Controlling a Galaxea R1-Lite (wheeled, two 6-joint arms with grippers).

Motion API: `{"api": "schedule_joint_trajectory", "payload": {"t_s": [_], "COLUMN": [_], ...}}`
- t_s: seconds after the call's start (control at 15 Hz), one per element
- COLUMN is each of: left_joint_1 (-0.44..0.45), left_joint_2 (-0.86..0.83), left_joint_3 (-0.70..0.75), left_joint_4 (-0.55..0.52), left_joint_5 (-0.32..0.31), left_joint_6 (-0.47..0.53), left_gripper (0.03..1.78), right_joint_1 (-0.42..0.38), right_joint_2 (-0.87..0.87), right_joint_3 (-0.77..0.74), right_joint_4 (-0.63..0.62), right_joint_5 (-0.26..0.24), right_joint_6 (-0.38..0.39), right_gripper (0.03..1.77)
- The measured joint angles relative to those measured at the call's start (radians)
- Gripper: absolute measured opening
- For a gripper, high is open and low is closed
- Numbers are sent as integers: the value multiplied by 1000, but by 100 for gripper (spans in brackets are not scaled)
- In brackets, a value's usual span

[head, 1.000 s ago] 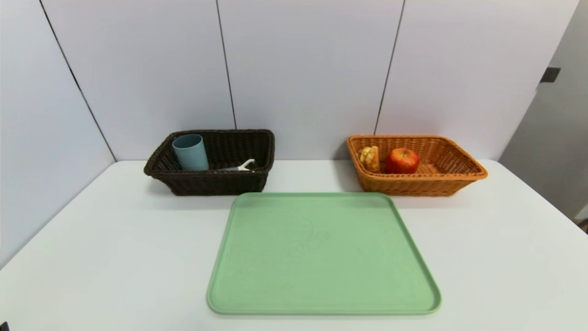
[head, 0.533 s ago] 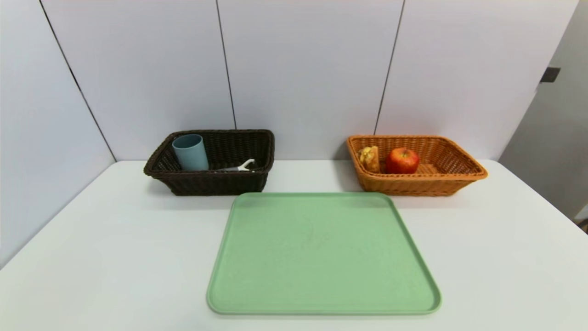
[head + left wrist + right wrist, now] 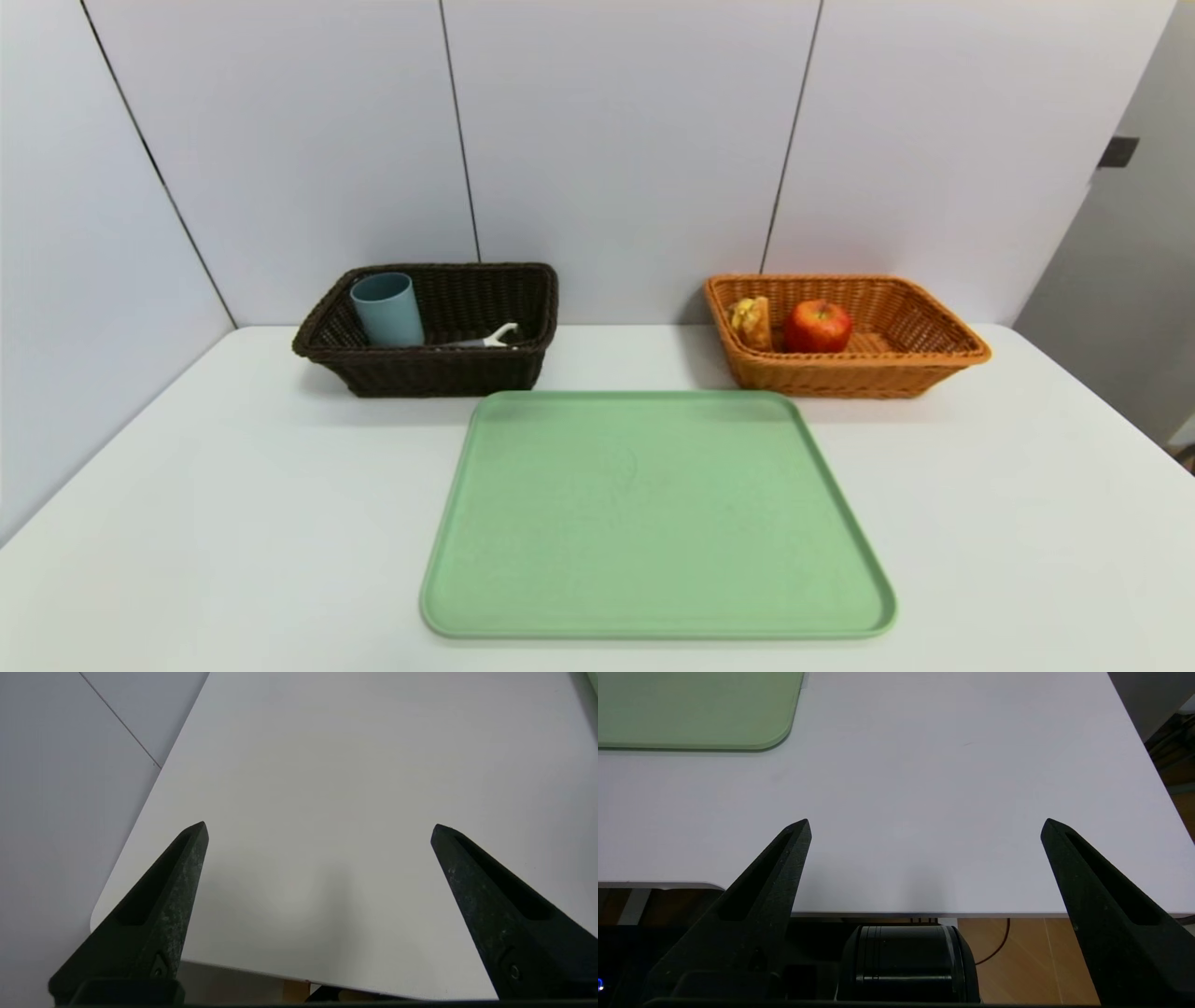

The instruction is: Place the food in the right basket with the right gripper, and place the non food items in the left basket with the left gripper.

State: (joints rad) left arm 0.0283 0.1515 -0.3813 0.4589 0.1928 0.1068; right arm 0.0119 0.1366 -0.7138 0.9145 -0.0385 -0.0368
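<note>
The sorting looks finished: the apple (image 3: 817, 326) and bun (image 3: 752, 322) lie in the orange right basket (image 3: 934, 359), and the cup (image 3: 386, 308) and peeler (image 3: 485, 338) sit in the dark left basket (image 3: 429, 373). The pen is not visible, perhaps hidden below the rim. The green tray (image 3: 653, 523) is bare. The left hand (image 3: 319, 828) and right hand (image 3: 926, 823) both hang spread wide and empty at the bench's (image 3: 1027, 467) near edge.

Woven wicker left basket (image 3: 431, 369) and right basket (image 3: 845, 373); glossy apple (image 3: 817, 327); smooth plastic cup (image 3: 386, 309); matt green tray (image 3: 653, 523); smooth matt white worktop (image 3: 233, 523).
</note>
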Motion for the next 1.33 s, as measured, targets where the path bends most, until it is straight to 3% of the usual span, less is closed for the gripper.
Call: {"api": "schedule_joint_trajectory", "payload": {"t_s": [0.27, 0.47, 0.8, 1.07, 1.33], "left_joint_1": [-9, -12, -13, -13, -13], "left_joint_2": [-110, -141, -151, -151, -151], "left_joint_3": [201, 291, 374, 381, 381], "left_joint_4": [-303, -474, -596, -534, -534], "left_joint_5": [-93, -134, -160, -176, -178], "left_joint_6": [0, -2, -20, -60, -68], "left_gripper": [169, 169, 169, 169, 169], "right_joint_1": [-3, -4, -4, -4, -4], "right_joint_2": [-107, -132, -138, -138, -138], "right_joint_3": [27, 88, 355, 570, 653], "right_joint_4": [-45, -184, -559, -831, -900], "right_joint_5": [-7, -9, -10, -8, 25], "right_joint_6": [-13, -15, -44, -77, -71], "right_gripper": [170, 170, 170, 170, 170]}}
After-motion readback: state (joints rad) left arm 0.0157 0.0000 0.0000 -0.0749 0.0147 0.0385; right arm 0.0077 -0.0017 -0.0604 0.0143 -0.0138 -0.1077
